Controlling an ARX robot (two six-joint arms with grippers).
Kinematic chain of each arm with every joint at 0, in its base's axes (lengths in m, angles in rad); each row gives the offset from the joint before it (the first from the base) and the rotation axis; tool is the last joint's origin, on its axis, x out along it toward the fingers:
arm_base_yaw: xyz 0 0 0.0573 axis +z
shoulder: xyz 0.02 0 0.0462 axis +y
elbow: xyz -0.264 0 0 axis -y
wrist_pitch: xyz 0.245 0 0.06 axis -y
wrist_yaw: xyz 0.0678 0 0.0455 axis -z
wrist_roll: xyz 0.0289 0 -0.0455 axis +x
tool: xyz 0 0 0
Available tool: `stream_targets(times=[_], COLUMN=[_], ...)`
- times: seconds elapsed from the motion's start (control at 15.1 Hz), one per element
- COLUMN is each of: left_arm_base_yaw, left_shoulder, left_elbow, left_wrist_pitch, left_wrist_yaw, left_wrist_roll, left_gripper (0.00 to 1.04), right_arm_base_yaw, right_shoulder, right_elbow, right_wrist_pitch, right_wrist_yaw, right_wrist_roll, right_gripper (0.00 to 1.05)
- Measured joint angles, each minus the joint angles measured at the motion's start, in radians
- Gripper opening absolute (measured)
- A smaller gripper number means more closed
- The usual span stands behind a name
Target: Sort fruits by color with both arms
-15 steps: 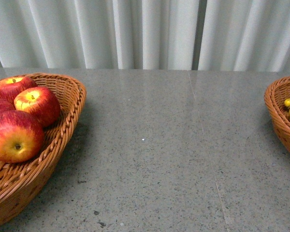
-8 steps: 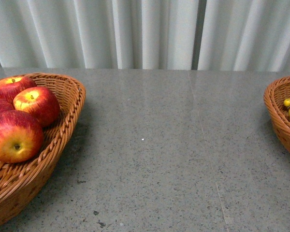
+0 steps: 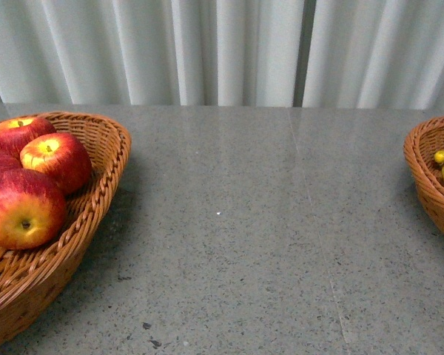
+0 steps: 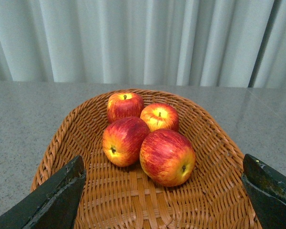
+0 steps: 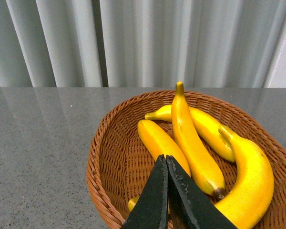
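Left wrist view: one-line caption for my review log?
Four red apples clustered in a wicker basket on the grey table, open left gripper poised above.

Two brown woven wicker baskets: left basket [image 3: 96,192] and right basket [image 3: 423,177], well apart at opposite edges of a grey speckled stone worktop [image 3: 237,244]; pale pleated curtain [image 3: 222,48] behind the worktop's far edge

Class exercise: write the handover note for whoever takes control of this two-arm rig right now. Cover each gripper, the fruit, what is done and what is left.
Left gripper: open, empty, above the left basket.
Right gripper: shut, empty, above the right basket.
Four apples lie in the left basket; at least five bananas in the right.
The table between them shows no loose fruit.
Sorting looks done; what likely remains is drawing both arms away.
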Motion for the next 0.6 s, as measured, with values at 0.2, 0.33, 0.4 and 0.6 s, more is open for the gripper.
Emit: stream_targets(times=[0.2, 0.33, 0.4, 0.6], left_arm_base_yaw=[0.000, 0.000, 0.000, 0.000], left_shoulder=[0.000, 0.000, 0.000, 0.000], left_elbow=[0.000, 0.000, 0.000, 0.000], left_wrist_pitch=[0.000, 0.000, 0.000, 0.000], left_wrist_yaw=[0.000, 0.000, 0.000, 0.000], left_wrist_roll=[0.000, 0.000, 0.000, 0.000], left_gripper=[0.98, 0.98, 0.98, 0.98], right_arm_base_yaw=[0.000, 0.000, 0.000, 0.000], right_shoulder=[0.000, 0.000, 0.000, 0.000], right_elbow=[0.000, 0.000, 0.000, 0.000], right_wrist_pitch=[0.000, 0.000, 0.000, 0.000], right_wrist_yaw=[0.000, 0.000, 0.000, 0.000], right_wrist_roll=[0.000, 0.000, 0.000, 0.000], right_gripper=[0.12, 0.34, 0.59, 0.98])
